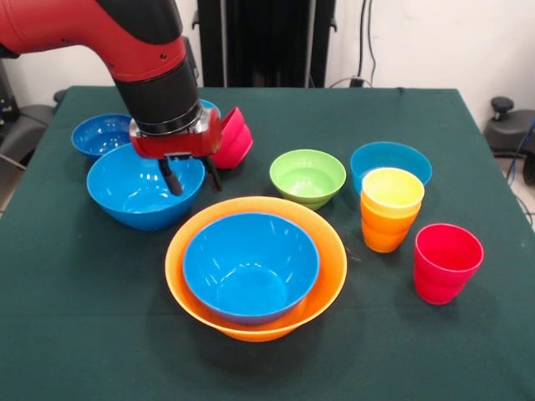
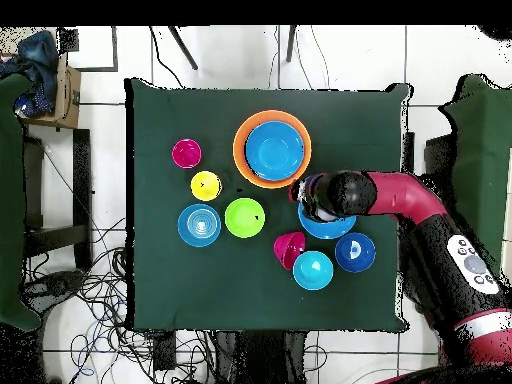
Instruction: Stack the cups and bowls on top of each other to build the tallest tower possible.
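Over the large blue plastic bowl at your worktop's left in the front view, your tool hung with its two dark fingers spread, gripping nothing. Tower so far was one blue bowl nested in the very large orange bowl, mid-worktop. Yellow cup in an orange cup and the red cup stood to its right. Small green bowl sat behind the tower; red bowl lay tipped on its side.
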